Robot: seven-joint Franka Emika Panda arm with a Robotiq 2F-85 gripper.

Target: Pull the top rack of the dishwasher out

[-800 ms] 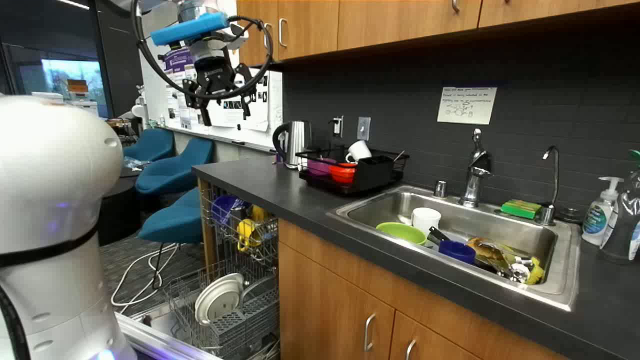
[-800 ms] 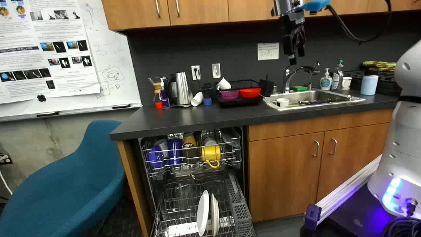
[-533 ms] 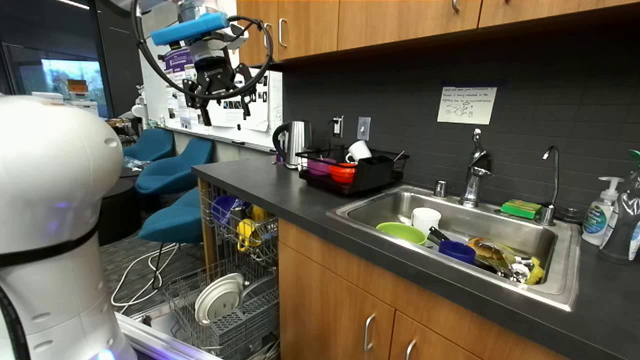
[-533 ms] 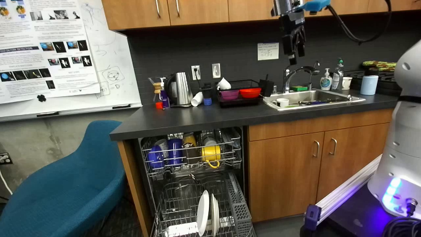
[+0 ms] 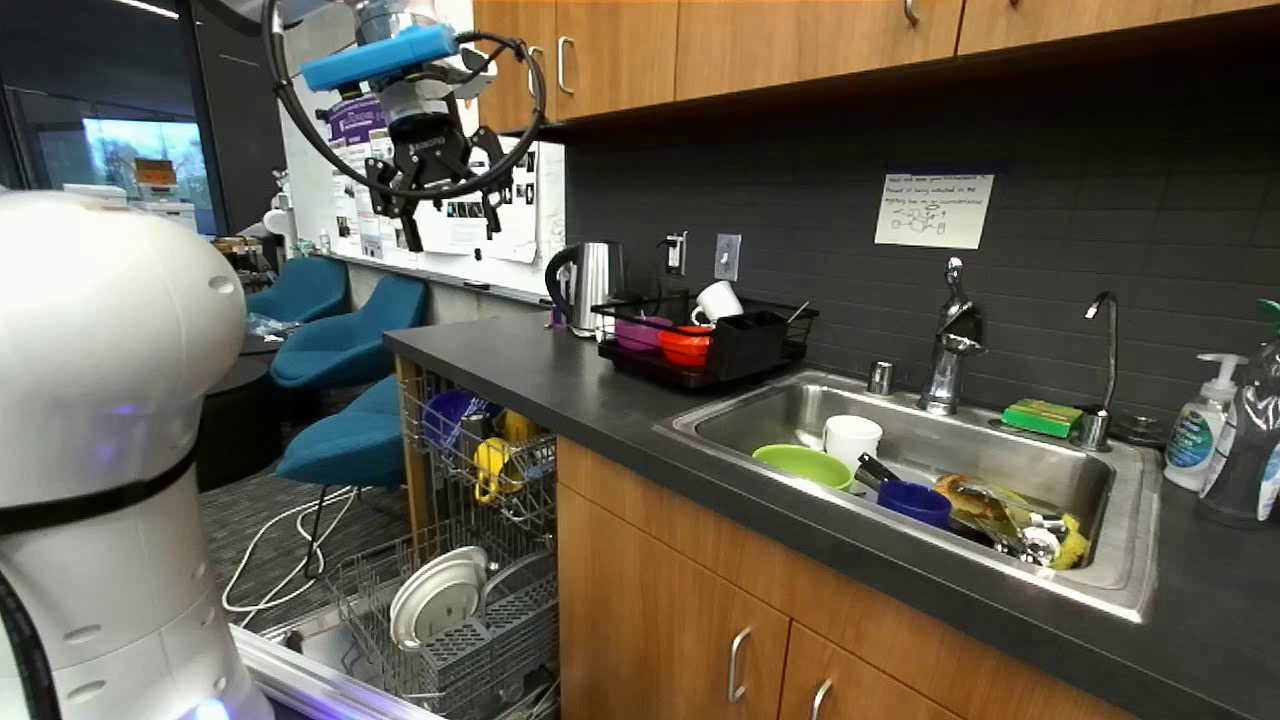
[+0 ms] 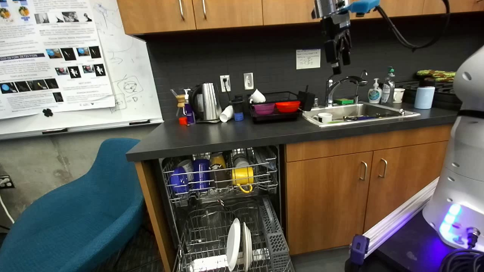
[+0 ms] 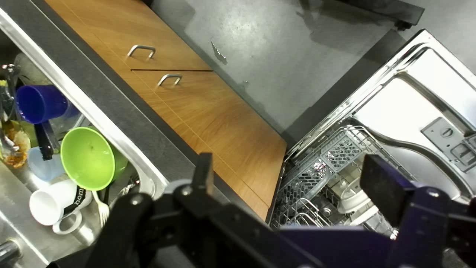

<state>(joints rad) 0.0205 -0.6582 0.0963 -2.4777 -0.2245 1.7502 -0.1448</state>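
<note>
Two fingers of the gripper are spread wide in an exterior view; they hang higher than the counter. The top rack is below this counter, near its end, and it carries a yellow cup. The sink is set into the counter.

In an exterior view, the dishwasher is under the counter, and the top rack, with a blue cup in it, shows close below the counter edge. White plates stand lower, farther down from the counter. A kettle and a drainer stand on the counter.

In the wrist view, the fingers are well apart from each other. The door lies lowered in front of the counter, and a green bowl is in the sink. Whether the top rack shows here, I cannot tell.
</note>
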